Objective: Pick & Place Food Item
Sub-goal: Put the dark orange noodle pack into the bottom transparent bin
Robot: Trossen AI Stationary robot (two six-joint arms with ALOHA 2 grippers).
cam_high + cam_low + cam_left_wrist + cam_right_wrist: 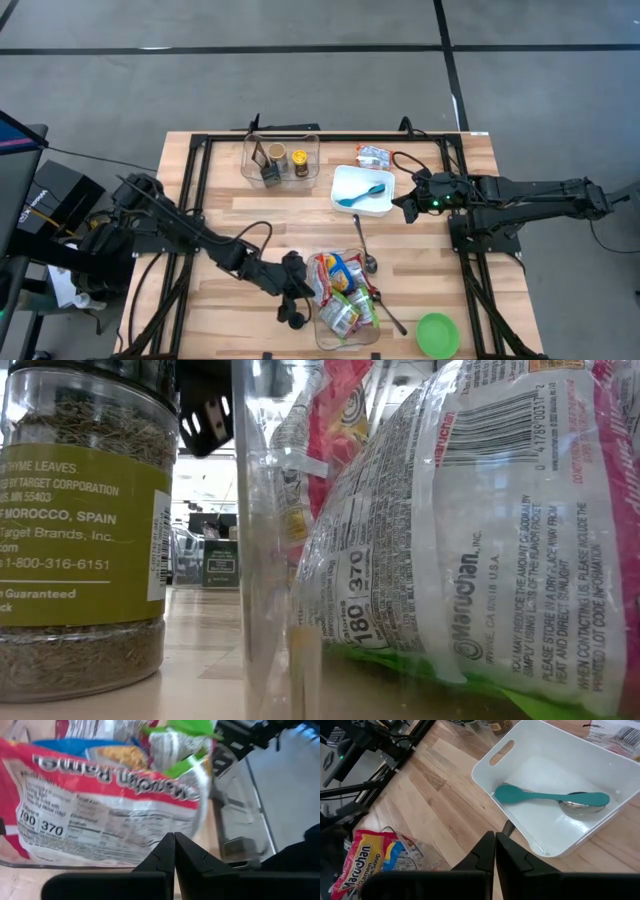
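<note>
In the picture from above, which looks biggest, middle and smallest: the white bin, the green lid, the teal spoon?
1. white bin
2. green lid
3. teal spoon, lying inside the bin

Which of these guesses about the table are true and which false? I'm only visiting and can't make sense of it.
1. A teal spoon lies in the white bin. True.
2. The left gripper has its fingers wide open. False: they are shut, in front of the ramen packet.
3. The ramen packet sits in a clear container. True.
4. The green lid rests inside the white bin. False: it lies on the table near the clear container.
5. The right gripper holds the teal spoon. False: it is shut and empty, above the table beside the bin.
</note>
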